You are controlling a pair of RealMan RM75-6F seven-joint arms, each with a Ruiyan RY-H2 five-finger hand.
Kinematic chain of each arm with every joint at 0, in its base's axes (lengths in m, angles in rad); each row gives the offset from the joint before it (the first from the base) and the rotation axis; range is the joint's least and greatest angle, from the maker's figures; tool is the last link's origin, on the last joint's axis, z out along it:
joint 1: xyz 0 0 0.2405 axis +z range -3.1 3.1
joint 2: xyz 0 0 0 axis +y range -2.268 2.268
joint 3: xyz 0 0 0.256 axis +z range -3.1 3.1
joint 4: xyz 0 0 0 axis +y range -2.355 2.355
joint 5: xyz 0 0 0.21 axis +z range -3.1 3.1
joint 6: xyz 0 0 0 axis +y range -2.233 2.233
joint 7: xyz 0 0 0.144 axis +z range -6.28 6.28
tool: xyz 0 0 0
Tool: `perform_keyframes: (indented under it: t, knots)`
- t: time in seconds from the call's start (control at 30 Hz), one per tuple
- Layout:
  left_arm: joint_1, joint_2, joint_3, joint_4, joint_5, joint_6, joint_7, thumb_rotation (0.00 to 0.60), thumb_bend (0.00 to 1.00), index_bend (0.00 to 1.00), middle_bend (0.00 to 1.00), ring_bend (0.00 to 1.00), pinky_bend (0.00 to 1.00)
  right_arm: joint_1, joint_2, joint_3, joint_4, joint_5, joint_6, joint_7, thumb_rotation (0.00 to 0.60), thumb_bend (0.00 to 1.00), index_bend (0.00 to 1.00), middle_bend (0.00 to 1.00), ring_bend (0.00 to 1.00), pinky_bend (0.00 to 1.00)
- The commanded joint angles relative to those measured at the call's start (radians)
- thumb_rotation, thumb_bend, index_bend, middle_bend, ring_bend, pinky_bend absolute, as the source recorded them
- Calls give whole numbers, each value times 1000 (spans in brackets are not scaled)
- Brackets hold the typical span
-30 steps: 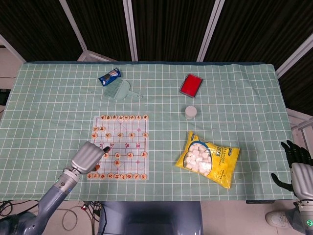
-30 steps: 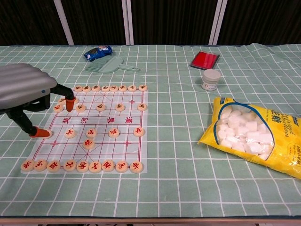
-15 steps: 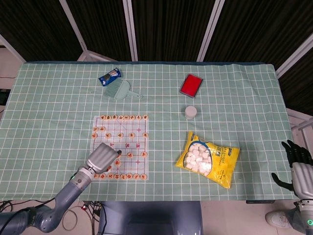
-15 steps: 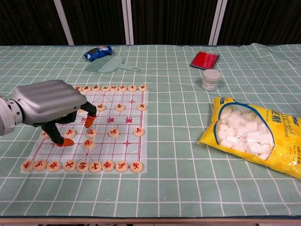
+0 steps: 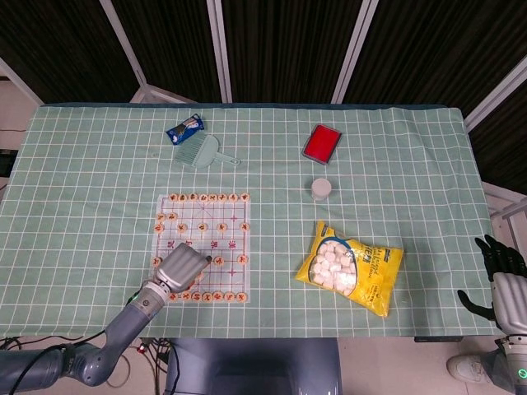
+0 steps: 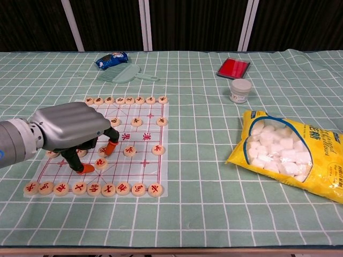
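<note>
Clearly the left hand (image 6: 72, 131) is the one at work: it hovers low over the near-left part of the chess board (image 6: 144, 140), its orange-tipped fingers (image 6: 112, 148) spread and pointing down, nothing held between them. The chess piece (image 6: 101, 163) nearest to it lies flat on the board directly under the hand, between the two lowered fingertips, and the reach is at a strong slant. Further right lie the marshmallow bag (image 6: 289, 152) and, off the table's right edge, the right hand (image 5: 498, 276), well apart, fingers loosely apart and empty.
</note>
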Motion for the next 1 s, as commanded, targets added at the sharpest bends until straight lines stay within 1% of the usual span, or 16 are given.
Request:
perform_keyframes:
  t: [0.03,0.47,0.7,1.0]
  knots:
    - [-11,-6,5,5,-14,3,5,600,208,474,1000,931,914,0,-1,0,0,1,0,-1,600,302,0,0,0,0]
    - [-27,-26,32,22,-14,34,-17,600,216,492,1000,931,914,-1,-3,0,0,0,2,0,600,302,0,0,0,0]
    - [-38,-29,37,28,-21,41,-21,600,224,493,1000,931,914,-1,-2,1,0,1,2,1,600,302,0,0,0,0]
    - [-58,-31,42,18,-73,38,2,600,225,486,1000,930,914,-2,-3,1,1,-1,4,4,600,302,0,0,0,0]
